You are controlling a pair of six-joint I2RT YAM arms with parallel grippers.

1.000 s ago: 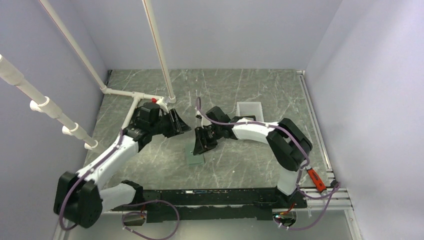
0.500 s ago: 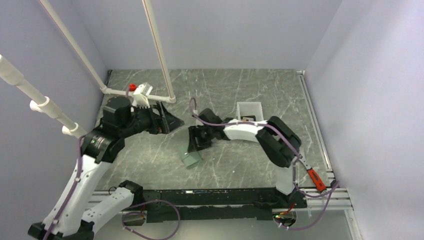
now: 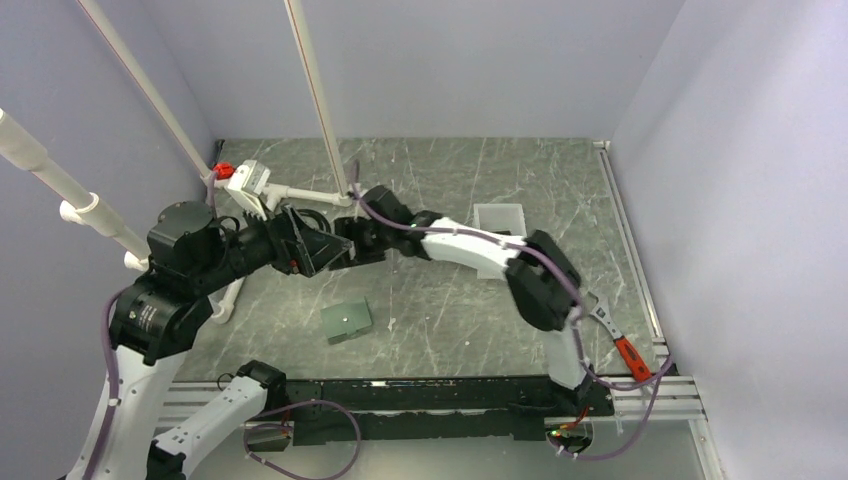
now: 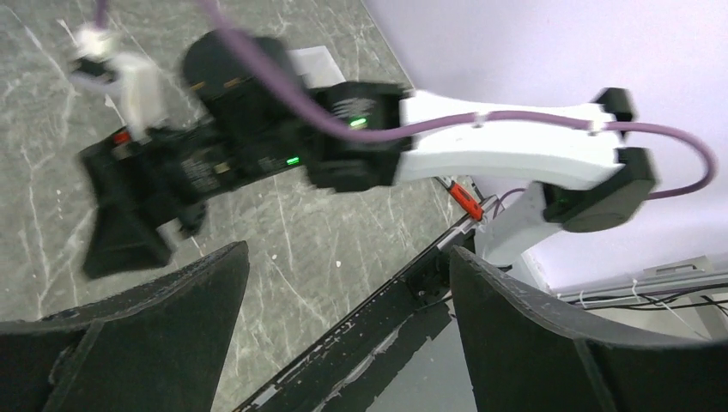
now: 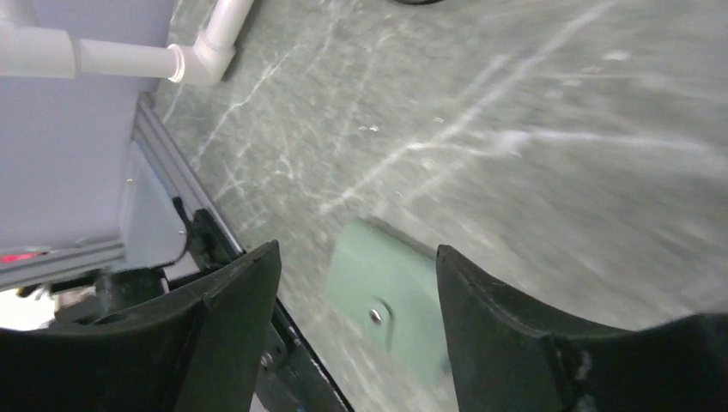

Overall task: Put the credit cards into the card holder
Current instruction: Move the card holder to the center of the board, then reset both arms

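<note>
Card holder (image 3: 346, 321), sage-green and folded shut, lay flat on the bench (image 3: 450, 320) near the front edge, left of centre, touched by neither arm. The dark marbled bench filled the floor of the enclosure; a white pipe frame (image 3: 312, 100) rose from its far left corner. The left arm (image 3: 150, 320) was raised high and reached rightwards; the right arm (image 3: 470, 250) stretched leftwards across the middle of the bench; the left gripper was far above the right one, beyond the card holder. The left end effector (image 4: 343, 257) was released, its two dark fingers spread wide with nothing between them; the right arm's wrist and white link showed beyond. The right end effector (image 5: 354, 253) was likewise released, fingers apart and empty; the card holder showed on the bench below the gap. A white open bin (image 3: 498, 215) stood just behind the right arm's white link; its contents were too small to tell. A small orange-red item (image 3: 627, 354) lay on the rail beside the right arm's base; the tiny snap stud (image 5: 375, 315) sat near the middle of the card holder's outer face.
</note>
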